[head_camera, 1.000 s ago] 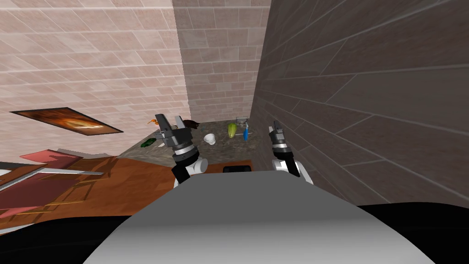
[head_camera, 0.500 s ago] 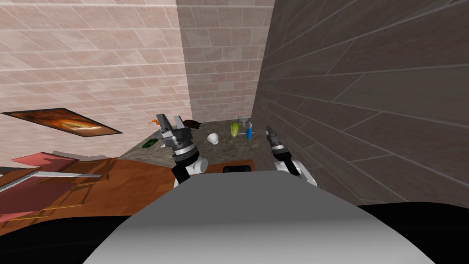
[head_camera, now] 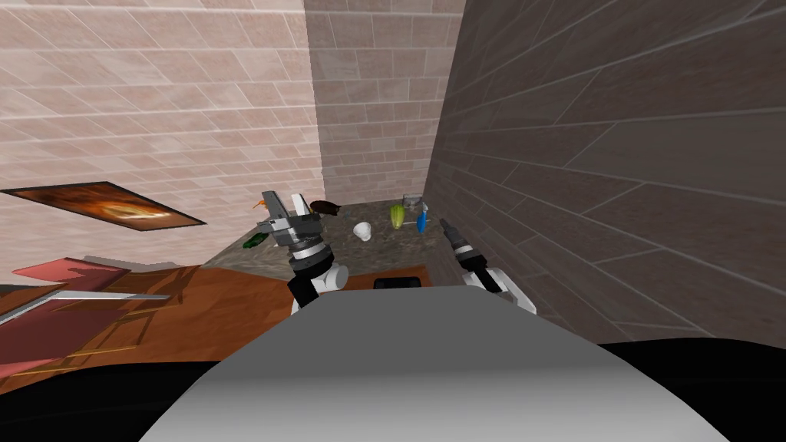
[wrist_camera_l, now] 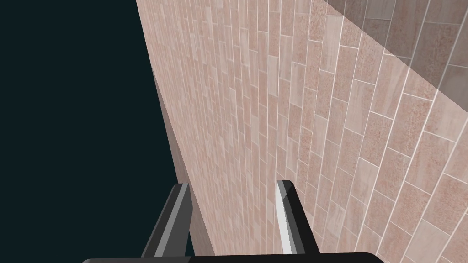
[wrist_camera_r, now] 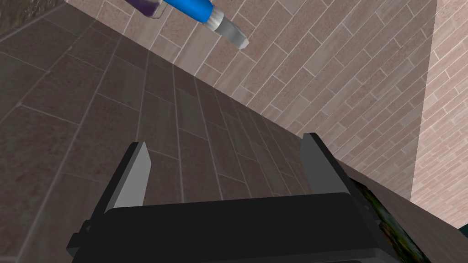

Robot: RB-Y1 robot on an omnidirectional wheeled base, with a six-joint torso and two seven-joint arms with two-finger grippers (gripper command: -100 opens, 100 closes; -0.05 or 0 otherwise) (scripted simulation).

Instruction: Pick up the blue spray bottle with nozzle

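Blue bottle sits on the counter by the dark wall, ahead of the right gripper, spread and empty; approach step; next, swing onto its body; left gripper spread too.

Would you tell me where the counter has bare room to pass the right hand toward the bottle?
Bare counter lies between the white cup and the right gripper, in front of the blue bottle. Crowded: the back corner, where bottle, a green thing and a grey thing cluster.
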